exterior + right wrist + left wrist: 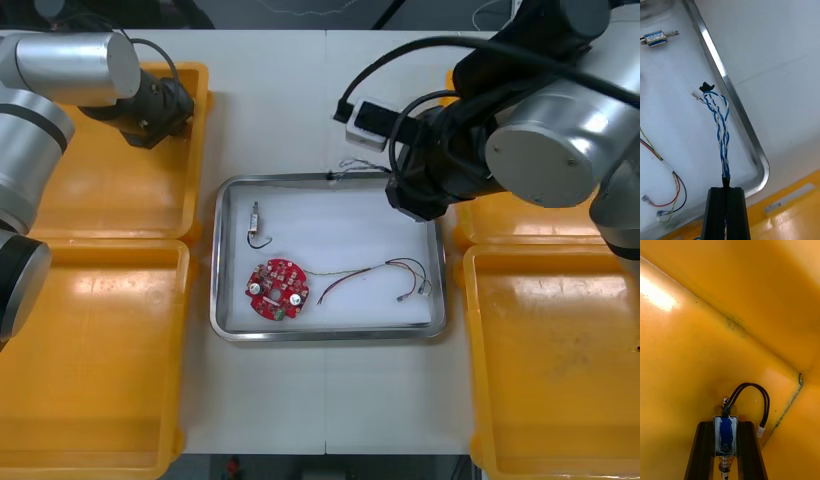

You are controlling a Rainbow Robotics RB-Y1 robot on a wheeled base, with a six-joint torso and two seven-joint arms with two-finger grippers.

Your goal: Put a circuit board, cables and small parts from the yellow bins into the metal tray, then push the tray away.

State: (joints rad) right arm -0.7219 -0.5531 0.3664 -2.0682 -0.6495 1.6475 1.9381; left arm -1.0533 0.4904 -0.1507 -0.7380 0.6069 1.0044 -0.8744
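Note:
My right gripper (pixel 726 189) is shut on a twisted blue and white cable (pixel 720 127), which hangs just inside the far right corner of the metal tray (pixel 733 108). In the front view this gripper (pixel 420 195) hovers over that corner. On the tray's (pixel 225 320) white floor lie a round red circuit board (pixel 277 288), a small metal part (pixel 256 225) and a red and yellow cable (pixel 375 272). My left gripper (pixel 725 424) is shut on a small metal part (pixel 725 429) with a looped black lead, low inside the far left yellow bin (pixel 100 200).
Two yellow bins flank the tray on each side: the near left bin (pixel 90 350), the near right bin (pixel 560 360) and the far right bin (pixel 500 225), partly under my right arm. Bare table lies before and behind the tray.

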